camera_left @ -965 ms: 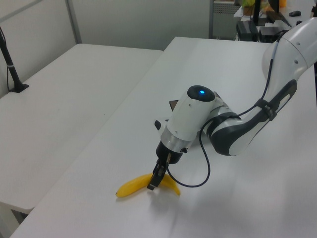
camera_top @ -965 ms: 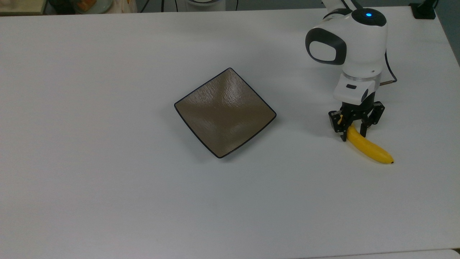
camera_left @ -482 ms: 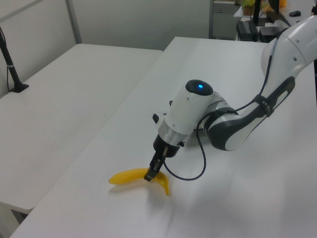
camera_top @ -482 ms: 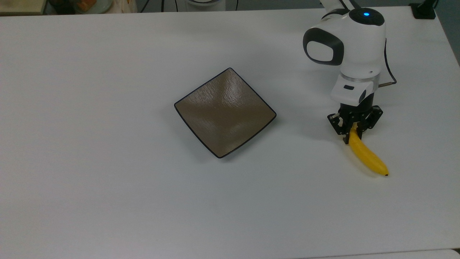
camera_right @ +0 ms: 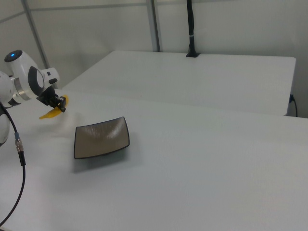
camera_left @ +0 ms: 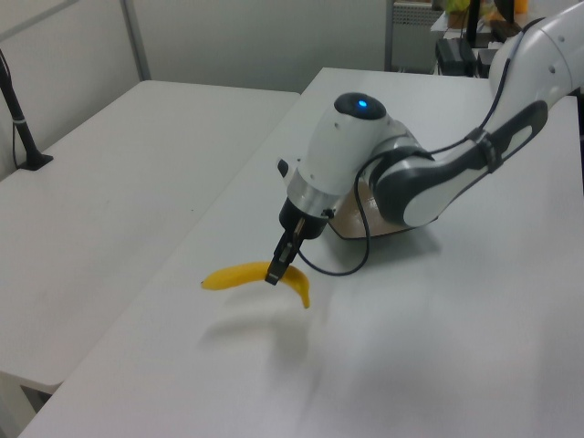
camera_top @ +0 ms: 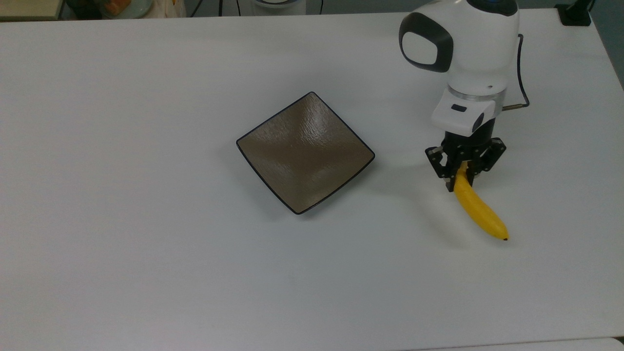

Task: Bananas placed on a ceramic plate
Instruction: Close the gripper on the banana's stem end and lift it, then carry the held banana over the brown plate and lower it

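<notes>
- My gripper (camera_top: 462,171) is clamped on the bananas (camera_top: 477,206), in fact one yellow fruit, pinched around its middle, a little toward the stem, with the dark-tipped end reaching toward the top view's lower right.
- In the left view the bananas (camera_left: 255,276) hang clear of the white table (camera_left: 438,365), a soft shadow lying on the surface beneath them: I judge the pickup done and the lift under way.
- The ceramic plate (camera_top: 305,151) sits bare near the middle of the table (camera_top: 146,195), well apart from my load, off to the top view's left of it.
- In the right view the plate (camera_right: 101,138) lies to the right view's right of my gripper (camera_right: 57,103) and lower in the frame, the fruit (camera_right: 53,111) held above the tabletop.
- What remains, as I judge it: carry the fruit across to the plate, lower it so that it lies within the dark rim, and let go.
- Held around its middle, the fruit may swing or droop on the way; that is my guess, not something seen.
- No brand, label or readable writing appears on the fruit, the plate, the table or my arm; a small blue light glows on my wrist housing (camera_left: 360,104).
</notes>
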You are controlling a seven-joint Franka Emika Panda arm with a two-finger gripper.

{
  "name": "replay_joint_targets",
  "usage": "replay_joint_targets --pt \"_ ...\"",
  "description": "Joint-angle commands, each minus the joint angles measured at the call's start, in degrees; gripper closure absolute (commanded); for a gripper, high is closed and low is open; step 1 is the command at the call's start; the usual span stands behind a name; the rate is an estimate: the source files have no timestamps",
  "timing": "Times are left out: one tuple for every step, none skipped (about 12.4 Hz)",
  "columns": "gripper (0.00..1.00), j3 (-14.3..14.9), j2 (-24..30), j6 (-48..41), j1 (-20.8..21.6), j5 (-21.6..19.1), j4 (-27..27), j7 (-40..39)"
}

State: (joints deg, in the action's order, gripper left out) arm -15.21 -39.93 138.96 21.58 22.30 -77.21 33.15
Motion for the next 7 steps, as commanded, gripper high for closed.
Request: replay_joint_targets --pt "1.00 0.53 7.48 -12.45 -2.50 -10.13 -1.62 -14.47" --pt "1.00 0.88 9.85 -17.45 -3.47 -13.13 -2.06 -19.05" --pt "1.00 1.76 12.05 -21.24 -4.17 -14.38 -2.85 -21.96" --pt "1.00 2.55 13.81 -23.63 -4.70 -14.83 -4.16 -22.95" --pt "1.00 3.60 15.13 -24.96 -5.32 -14.83 -5.22 -24.18" --pt "1.00 5.00 15.67 -26.01 -5.67 -14.83 -5.66 -26.02" --pt "1.00 6.67 15.67 -26.37 -5.76 -14.74 -5.67 -28.04"
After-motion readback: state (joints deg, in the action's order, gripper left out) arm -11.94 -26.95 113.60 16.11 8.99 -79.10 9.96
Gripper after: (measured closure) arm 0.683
